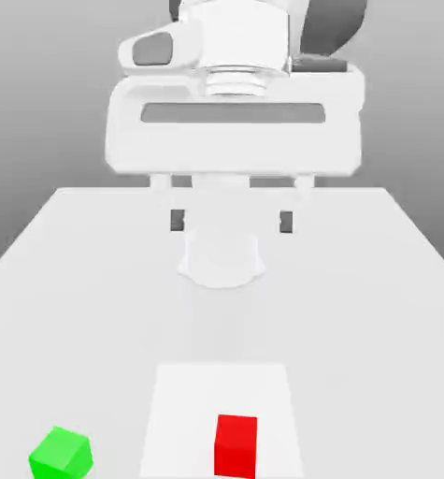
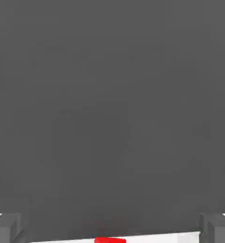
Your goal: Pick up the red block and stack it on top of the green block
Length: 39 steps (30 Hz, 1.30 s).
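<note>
Grey backdrop rises behind a pale white table point(image 1: 57, 281), and a brighter white patch point(image 1: 183, 412) lies on its near part. On that patch sits the red block point(image 1: 236, 445), flat on the surface. The green block point(image 1: 61, 453) rests on the table toward the exterior view's left, well apart from the red one and turned at an angle. High above, the gripper point(image 1: 231, 221) hangs with its two dark fingertips point(image 1: 177, 221) spread wide, gripping nothing. From the hand view, a red sliver of the block point(image 2: 110, 240) shows between the fingers point(image 2: 5, 228).

A white table point(image 1: 76, 281) with a paler square patch point(image 1: 221, 393), against a plain grey backdrop point(image 1: 38, 94).
</note>
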Each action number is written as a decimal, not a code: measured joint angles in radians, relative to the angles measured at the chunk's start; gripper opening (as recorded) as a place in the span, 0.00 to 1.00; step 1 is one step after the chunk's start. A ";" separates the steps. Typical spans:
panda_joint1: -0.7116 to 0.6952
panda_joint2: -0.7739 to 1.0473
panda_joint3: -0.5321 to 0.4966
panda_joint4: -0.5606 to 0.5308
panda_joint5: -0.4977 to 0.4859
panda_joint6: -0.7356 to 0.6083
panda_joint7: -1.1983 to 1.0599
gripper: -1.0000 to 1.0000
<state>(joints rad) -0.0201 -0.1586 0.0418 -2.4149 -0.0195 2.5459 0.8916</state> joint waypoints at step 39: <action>-0.231 0.514 -0.160 0.104 0.110 0.116 0.013 1.00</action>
<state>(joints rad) -0.2508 0.3550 -0.1182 -2.3107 0.0903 2.6618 0.9046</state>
